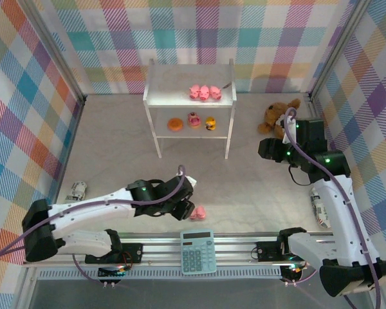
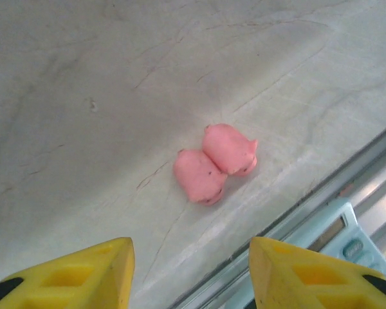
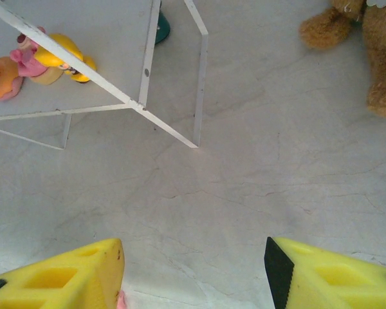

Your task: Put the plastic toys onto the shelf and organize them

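The white shelf (image 1: pixel 159 90) stands at the back centre. Three pink pigs (image 1: pixel 204 93) sit in a row on its top. On its lower board (image 3: pixel 83 96) are the orange disc (image 3: pixel 1 78), the pink cupcake piece (image 3: pixel 27 59) and the yellow duck (image 3: pixel 64 55). Two more pink pigs (image 2: pixel 215 162) lie touching each other on the table near the front edge. My left gripper (image 2: pixel 192 277) hovers just short of them, open and holding nothing; from above it (image 1: pixel 188 207) is right beside them. My right gripper (image 3: pixel 193 277) is open over bare table, to the right of the shelf.
A teal calculator (image 1: pixel 198 251) lies on the front rail, close to the two pigs. A brown plush animal (image 1: pixel 278 113) sits at the back right, near my right arm. A small object (image 1: pixel 77 190) lies at the left wall. Plaid walls close in three sides.
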Available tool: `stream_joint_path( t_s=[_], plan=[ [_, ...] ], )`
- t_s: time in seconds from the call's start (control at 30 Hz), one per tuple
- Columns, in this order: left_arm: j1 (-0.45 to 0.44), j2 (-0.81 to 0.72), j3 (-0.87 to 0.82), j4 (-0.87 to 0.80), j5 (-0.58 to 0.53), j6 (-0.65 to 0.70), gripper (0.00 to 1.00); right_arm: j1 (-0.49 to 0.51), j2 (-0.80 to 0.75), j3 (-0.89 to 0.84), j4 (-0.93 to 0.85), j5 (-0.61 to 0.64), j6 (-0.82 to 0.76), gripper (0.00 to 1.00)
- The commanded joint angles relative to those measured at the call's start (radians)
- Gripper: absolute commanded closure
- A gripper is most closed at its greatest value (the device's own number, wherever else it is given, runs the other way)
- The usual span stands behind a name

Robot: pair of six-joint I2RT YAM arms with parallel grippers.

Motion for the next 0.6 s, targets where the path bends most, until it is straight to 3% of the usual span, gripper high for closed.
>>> stream_joint_path(
  t_s=[0.0, 0.57],
  plan=[
    [-0.004, 0.098, 0.014, 0.059, 0.028, -0.113, 0.51, -0.003, -0.029, -0.001, -0.009, -0.029, 0.013, 0.39],
    [0.051, 0.313, 0.005, 0.167, 0.173, -0.213, 0.54, -0.004, -0.036, -0.009, 0.036, -0.054, 0.01, 0.4]
  ],
)
